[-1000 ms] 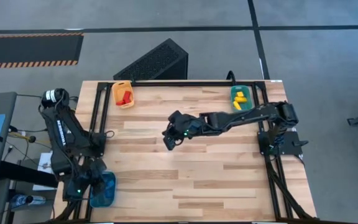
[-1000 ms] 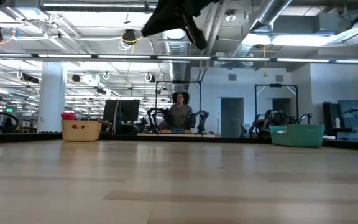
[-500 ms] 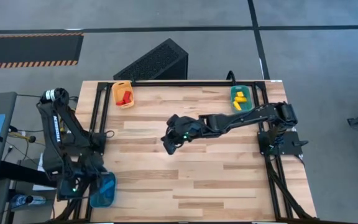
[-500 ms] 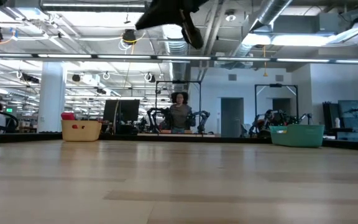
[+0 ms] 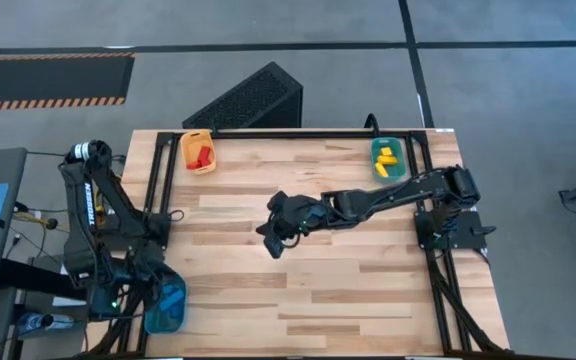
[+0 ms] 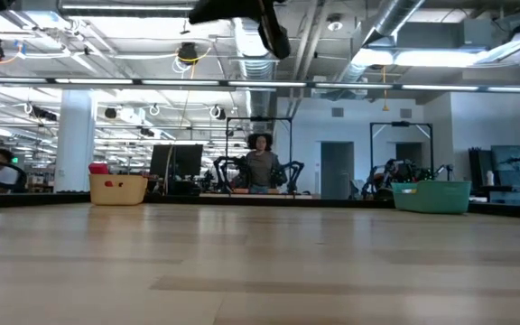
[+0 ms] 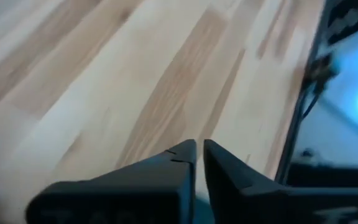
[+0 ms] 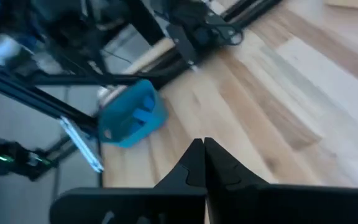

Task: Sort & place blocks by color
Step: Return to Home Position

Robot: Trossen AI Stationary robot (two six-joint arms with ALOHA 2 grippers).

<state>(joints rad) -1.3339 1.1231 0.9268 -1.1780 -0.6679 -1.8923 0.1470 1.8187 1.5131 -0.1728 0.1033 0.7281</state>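
Observation:
Red blocks (image 5: 202,153) lie in the orange bin (image 5: 199,150) at the far left. Yellow blocks (image 5: 387,158) lie in the green bin (image 5: 388,158) at the far right. Blue blocks (image 8: 143,115) lie in the blue bin (image 5: 167,305) at the near left corner. My right gripper (image 5: 271,238) hangs shut and holds nothing, well above the middle of the table; the low view shows it high up (image 6: 273,36). My left gripper (image 7: 199,152) is shut with nothing in it, above the far edge of the blue bin at the table's near left corner (image 5: 133,290).
Bare wooden tabletop (image 5: 328,290) spreads between the three bins. Black frame rails (image 5: 438,270) run along the table's sides. A black perforated box (image 5: 248,100) stands beyond the far edge. A person (image 6: 262,170) stands in the room behind.
My left arm has risen higher over the blue bin. My right gripper has drifted a little toward the near edge, staying high above the table.

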